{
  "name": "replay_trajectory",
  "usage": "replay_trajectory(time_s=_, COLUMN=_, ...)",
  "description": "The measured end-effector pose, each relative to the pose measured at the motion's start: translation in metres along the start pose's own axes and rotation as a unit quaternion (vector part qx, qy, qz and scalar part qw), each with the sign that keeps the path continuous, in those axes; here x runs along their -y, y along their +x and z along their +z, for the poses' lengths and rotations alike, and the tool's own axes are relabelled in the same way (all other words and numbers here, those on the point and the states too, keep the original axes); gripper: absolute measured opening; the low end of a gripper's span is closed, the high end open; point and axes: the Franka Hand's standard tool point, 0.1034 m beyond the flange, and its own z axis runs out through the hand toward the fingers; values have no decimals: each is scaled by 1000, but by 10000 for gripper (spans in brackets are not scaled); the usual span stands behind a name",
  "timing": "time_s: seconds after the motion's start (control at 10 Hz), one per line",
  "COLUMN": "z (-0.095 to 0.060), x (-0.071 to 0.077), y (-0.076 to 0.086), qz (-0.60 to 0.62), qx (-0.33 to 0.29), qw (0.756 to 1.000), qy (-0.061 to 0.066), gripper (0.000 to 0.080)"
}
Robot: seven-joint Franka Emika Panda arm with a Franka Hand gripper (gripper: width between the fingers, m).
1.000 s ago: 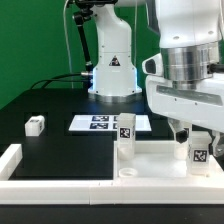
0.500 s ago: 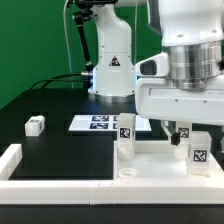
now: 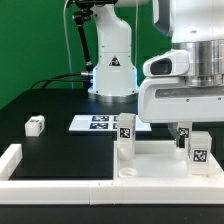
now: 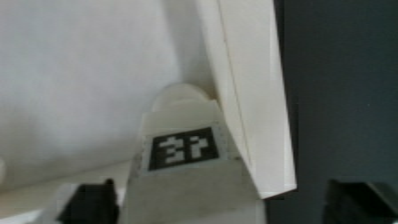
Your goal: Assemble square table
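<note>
Though the fingers (image 4: pixel 89 203) stand apart, one on each side of the leg (image 4: pixel 178 130) with a dark gap showing on at least one side, nothing is clamped: the gripper (image 4: pixel 228 203) straddles the leg from above and holds nothing (the wrist view shows the tag face-on between the two dark tips). That leg stands upright on the slab (image 3: pixel 155 158), at its corner on the exterior view's right; whether it is seated in its socket or only resting there I cannot tell. A second leg (image 3: pixel 126 135) stands upright on the slab nearer the middle of the exterior view, and an open socket (image 3: pixel 128 172) shows by the front edge, just behind the wall (image 3: pixel 12 158). Well apart, on the exterior view's left, a third leg (image 3: pixel 35 125) lies on the black table (image 3: pixel 60 145) near the marker board (image 3: pixel 95 123); a fourth stands upright on the slab, just in front of the one between the fingers. The step in hand looks like taking hold of the upright leg to turn it home. The next move, as I judge it, calls for the fingers to meet squarely on the leg's sides while it stays vertical, so that it neither tips nor binds in the socket.
</note>
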Motion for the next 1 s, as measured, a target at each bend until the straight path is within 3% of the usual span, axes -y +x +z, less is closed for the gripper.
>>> replay_trajectory(time_s=0.1, z=0, x=1, y=0, qz=48, qx=0, qw=999, qy=1, gripper=383)
replay_trajectory(time_s=0.2, z=1, x=-2, y=-1, qz=76, qx=2, qw=997, qy=-2, gripper=383)
replay_trajectory(time_s=0.3, z=2, x=-5, y=-1, qz=122, qx=3, qw=993, qy=-4, gripper=297)
replay_trajectory(time_s=0.5, z=2, x=-5, y=-2, qz=187, qx=3, qw=982, qy=-4, gripper=297)
replay_trajectory(time_s=0.7, z=0, x=-3, y=-5, qz=349, qx=7, qw=937, qy=-12, gripper=296)
replay_trajectory(time_s=0.8, z=2, x=-3, y=-8, qz=453, qx=13, qw=891, qy=-10, gripper=296)
replay_trajectory(time_s=0.9, z=4, x=-2, y=-6, qz=570, qx=19, qw=821, qy=6, gripper=296)
replay_trajectory(time_s=1.0, z=4, x=-4, y=-3, qz=603, qx=22, qw=797, qy=18, gripper=296)
